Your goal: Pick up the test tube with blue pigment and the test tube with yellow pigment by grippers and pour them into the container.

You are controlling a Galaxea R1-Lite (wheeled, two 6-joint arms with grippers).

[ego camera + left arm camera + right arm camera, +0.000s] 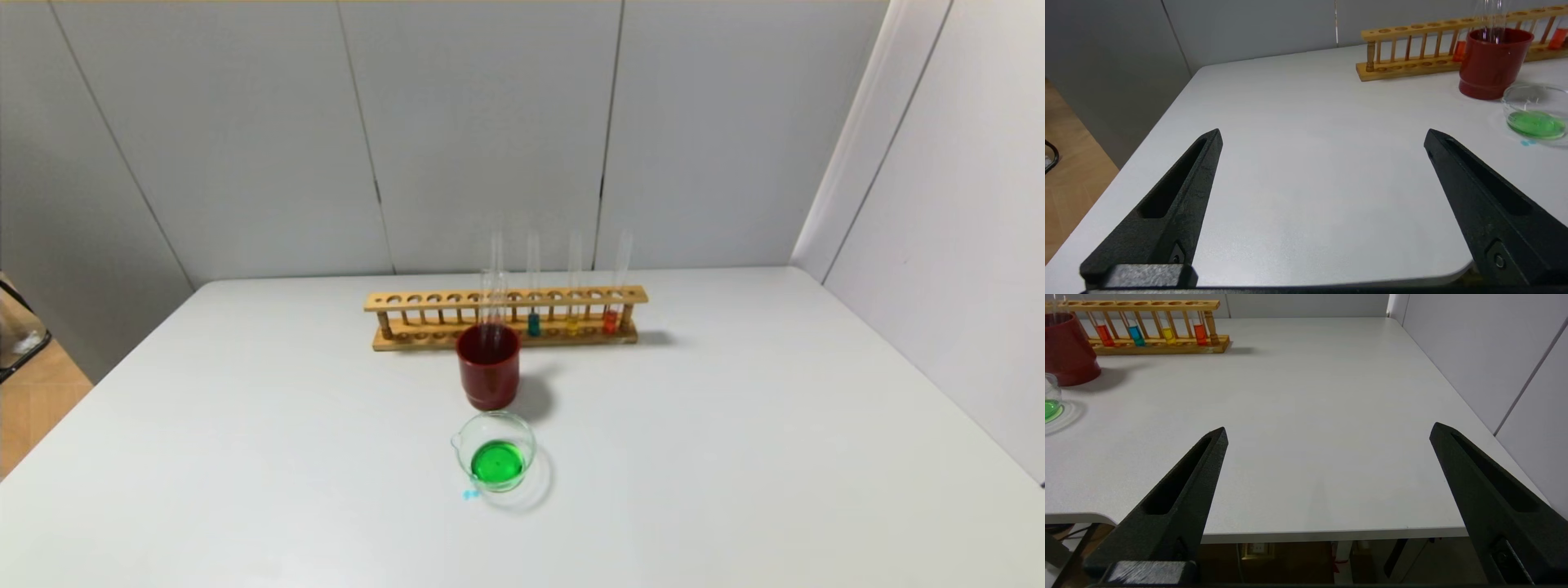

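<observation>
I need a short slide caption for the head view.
Beaker holding green liquid stands before a red cup and wooden rack on a white table.

We saw bright green liquid in the low clear glass beaker (495, 452), a dark red opaque cup (488, 366), a tan wooden tube rack (506, 317) holding blue, yellow and orange-red liquids, and matte black fingers (1180, 204) above the plain white surface (735, 457).

Bright, even, diffuse light; the opaque dark-red cup (488, 365) throws a soft shadow toward four o'clock. Mild glare whitens the matte white tabletop (735, 457). Wrist views bend at edges.
</observation>
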